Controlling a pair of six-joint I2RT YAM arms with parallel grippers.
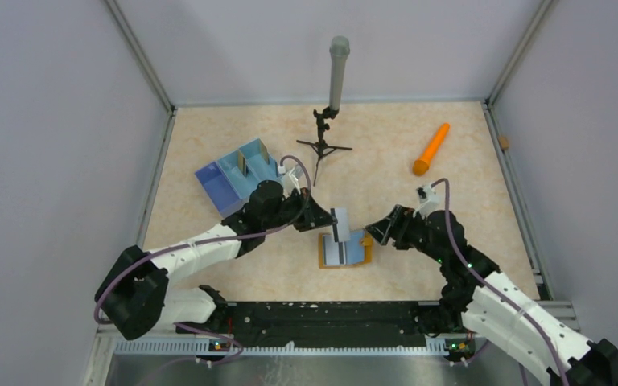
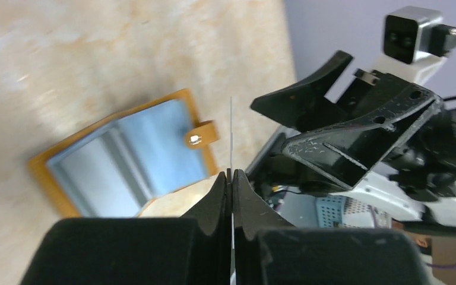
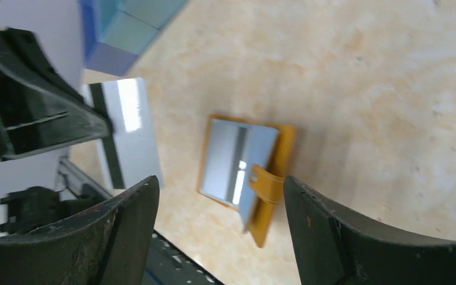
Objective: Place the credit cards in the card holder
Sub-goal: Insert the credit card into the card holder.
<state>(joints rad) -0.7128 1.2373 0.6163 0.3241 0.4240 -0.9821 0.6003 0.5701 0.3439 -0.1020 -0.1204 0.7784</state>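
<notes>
Nearest my bases, the card holder (image 1: pixel 343 252) is lying open, its pockets looking empty to me. Just above it, my left gripper (image 2: pixel 230 178) is pinching a striped credit card (image 3: pixel 124 127) on edge, while my right gripper (image 1: pixel 372 232) is moving and opening alongside. Farther back, two more cards (image 1: pixel 242 163) seem to be standing in the blue tray (image 1: pixel 217 186), so I am judging most of the job undone.

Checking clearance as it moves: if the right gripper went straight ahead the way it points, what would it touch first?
Most likely the open card holder, near its snap tab, though depth is unclear.
</notes>
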